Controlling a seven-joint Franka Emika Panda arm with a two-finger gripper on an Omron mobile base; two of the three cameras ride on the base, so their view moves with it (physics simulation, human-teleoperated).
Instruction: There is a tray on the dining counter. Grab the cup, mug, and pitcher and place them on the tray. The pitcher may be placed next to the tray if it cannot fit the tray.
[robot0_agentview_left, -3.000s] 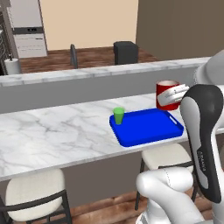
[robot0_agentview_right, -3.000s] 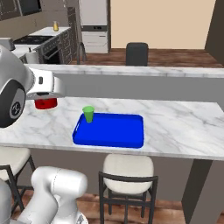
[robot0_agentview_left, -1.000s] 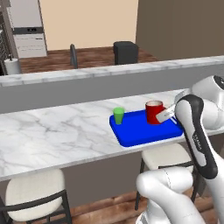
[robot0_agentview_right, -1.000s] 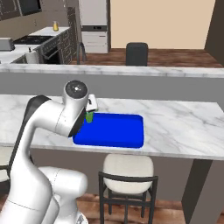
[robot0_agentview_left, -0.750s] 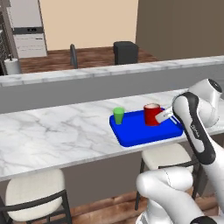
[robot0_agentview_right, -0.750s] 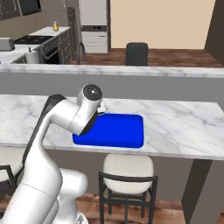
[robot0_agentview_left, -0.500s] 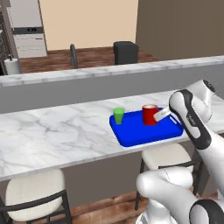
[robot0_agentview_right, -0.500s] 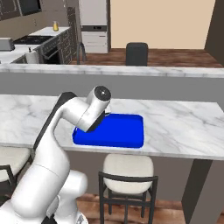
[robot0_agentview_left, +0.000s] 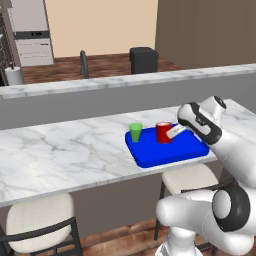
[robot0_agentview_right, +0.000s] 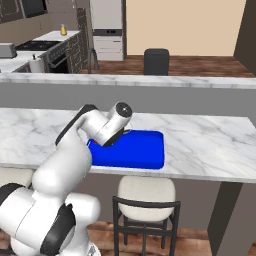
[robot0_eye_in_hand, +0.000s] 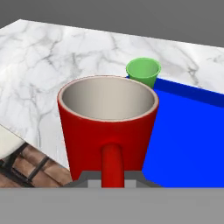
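The tool (robot0_agentview_left: 171, 133), clamped on the glossy red mug's (robot0_agentview_left: 163, 132) handle, holds it above the blue tray (robot0_agentview_left: 170, 150) beside the green cup (robot0_agentview_left: 135, 132); next, lower and release

Red mug (robot0_agentview_left: 163, 132) upright over the blue tray (robot0_agentview_left: 167, 151) near the worktop's (robot0_agentview_left: 65, 150) front edge; green cup (robot0_agentview_left: 135, 132) upright at the tray's back left corner.

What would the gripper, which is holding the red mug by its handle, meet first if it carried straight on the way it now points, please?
Most likely the green cup. In the hand view it stands beyond and to the right of the red mug that the gripper holds over the blue tray, though the gap between them is hard to judge.
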